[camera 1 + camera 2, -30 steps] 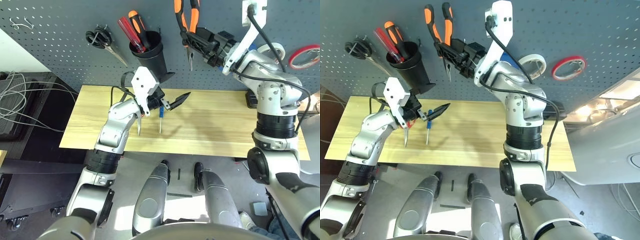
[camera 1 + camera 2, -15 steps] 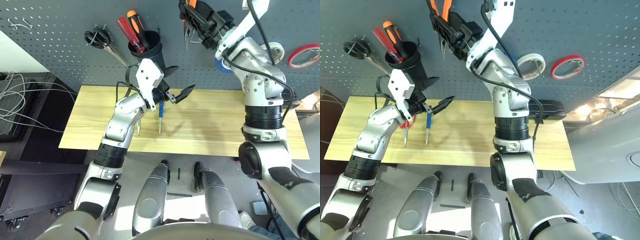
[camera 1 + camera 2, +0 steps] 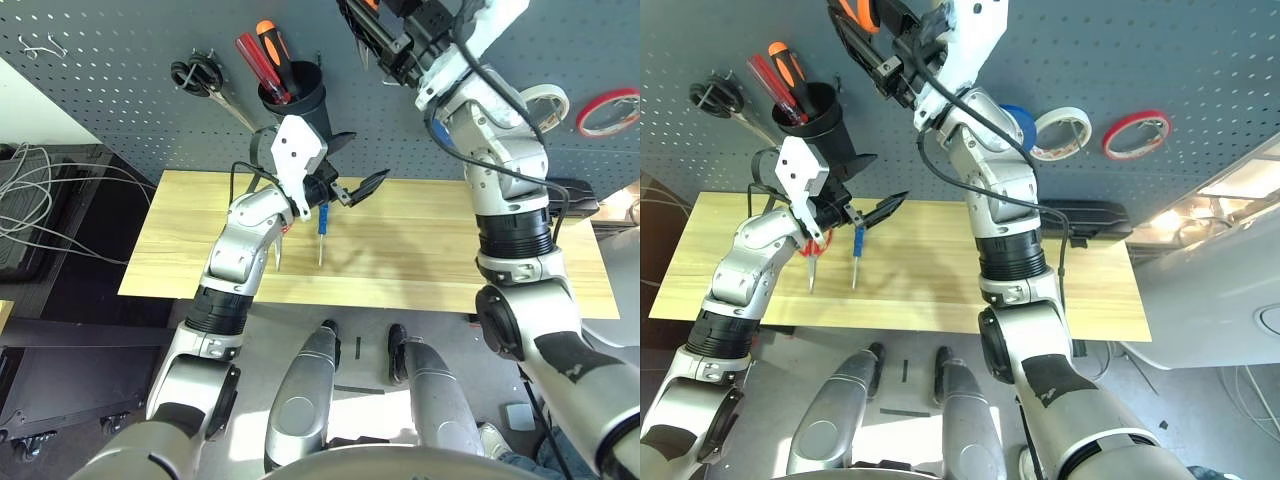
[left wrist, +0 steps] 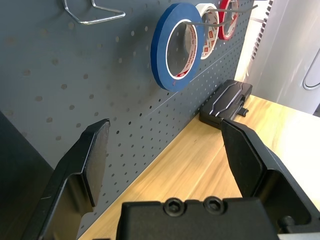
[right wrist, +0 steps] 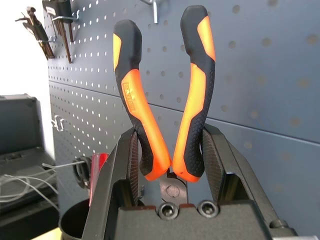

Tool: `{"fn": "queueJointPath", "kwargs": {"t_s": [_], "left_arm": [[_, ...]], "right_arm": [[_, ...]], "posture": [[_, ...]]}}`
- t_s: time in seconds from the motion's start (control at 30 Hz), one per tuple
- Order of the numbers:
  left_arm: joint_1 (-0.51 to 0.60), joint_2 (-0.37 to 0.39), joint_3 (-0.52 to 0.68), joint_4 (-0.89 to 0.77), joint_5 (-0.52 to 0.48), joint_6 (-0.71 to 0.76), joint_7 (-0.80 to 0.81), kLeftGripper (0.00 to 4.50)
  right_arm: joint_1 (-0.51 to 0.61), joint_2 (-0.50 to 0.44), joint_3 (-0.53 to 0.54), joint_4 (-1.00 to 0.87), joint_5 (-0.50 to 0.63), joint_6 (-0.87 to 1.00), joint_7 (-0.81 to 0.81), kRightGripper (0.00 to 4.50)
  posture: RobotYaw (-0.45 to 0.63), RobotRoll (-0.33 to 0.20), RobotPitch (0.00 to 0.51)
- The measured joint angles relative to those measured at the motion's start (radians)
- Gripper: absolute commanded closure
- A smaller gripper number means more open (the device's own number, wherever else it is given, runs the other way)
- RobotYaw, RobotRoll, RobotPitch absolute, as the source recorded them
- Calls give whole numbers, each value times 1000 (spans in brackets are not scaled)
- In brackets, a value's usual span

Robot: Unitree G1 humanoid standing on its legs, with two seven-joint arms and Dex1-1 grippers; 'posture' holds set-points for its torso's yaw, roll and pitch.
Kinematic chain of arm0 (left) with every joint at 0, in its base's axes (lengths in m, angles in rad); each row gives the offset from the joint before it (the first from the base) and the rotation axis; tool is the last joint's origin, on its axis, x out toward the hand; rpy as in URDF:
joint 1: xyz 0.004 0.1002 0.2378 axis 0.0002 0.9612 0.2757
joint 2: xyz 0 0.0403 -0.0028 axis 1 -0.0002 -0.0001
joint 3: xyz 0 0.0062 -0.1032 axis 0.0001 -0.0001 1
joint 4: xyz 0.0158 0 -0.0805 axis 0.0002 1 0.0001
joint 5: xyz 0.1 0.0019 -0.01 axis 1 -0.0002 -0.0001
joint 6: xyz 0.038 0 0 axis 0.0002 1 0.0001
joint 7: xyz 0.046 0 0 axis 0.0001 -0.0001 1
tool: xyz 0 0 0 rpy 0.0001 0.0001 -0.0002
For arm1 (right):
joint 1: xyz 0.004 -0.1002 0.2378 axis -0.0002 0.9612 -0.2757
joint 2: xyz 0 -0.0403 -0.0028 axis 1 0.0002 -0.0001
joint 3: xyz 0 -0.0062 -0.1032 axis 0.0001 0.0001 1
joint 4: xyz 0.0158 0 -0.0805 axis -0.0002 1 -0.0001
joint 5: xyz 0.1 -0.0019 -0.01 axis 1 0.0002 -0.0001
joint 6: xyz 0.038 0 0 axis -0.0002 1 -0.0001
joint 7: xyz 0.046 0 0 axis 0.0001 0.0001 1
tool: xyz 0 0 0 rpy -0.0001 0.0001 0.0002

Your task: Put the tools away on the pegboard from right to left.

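My right gripper (image 5: pixel 170 155) is shut on the orange-and-black pliers (image 5: pixel 192 95), just above their joint. It holds them high against the dark pegboard (image 3: pixel 120 70), handles up, right under a metal hook (image 5: pixel 152 7); in the head view they reach the picture's top edge (image 3: pixel 852 12). The blue tape roll (image 4: pixel 175 45) hangs on a pegboard hook. My left gripper (image 4: pixel 167 150) is open and holds nothing, hovering above the table's back edge (image 3: pixel 355 175). On the table beside it lie the small blue-handled screwdriver (image 3: pixel 321 232) and the red-handled scissors (image 3: pixel 280 245), partly under my left forearm.
A black cup (image 3: pixel 298 100) with red and orange screwdrivers hangs on the board, black-handled scissors (image 3: pixel 200 78) to its left. White tape (image 3: pixel 548 100) and red tape (image 3: pixel 607 112) hang at the right. A black case (image 3: pixel 1085 215) lies at the wooden table's (image 3: pixel 430 260) back right. Cables (image 3: pixel 40 200) lie off to the left.
My right arm has carried the pliers up and leftward along the pegboard, to the picture's top edge. My left gripper rose a little toward the board, then stayed put.
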Motion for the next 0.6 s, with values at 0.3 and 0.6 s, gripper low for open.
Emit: {"fn": "queueJointPath", "kwargs": {"t_s": [0.3,0.6], "left_arm": [[0,3,0,-11,-1,13,-2,0],[-27,-9,0,-11,-1,21,4,0]], "right_arm": [[2,-1,2,66,-54,-121,-5,2518],[0,-7,2,211,-124,-248,-45,2518]], "posture": [[194,0,328],[201,0,338]]}}
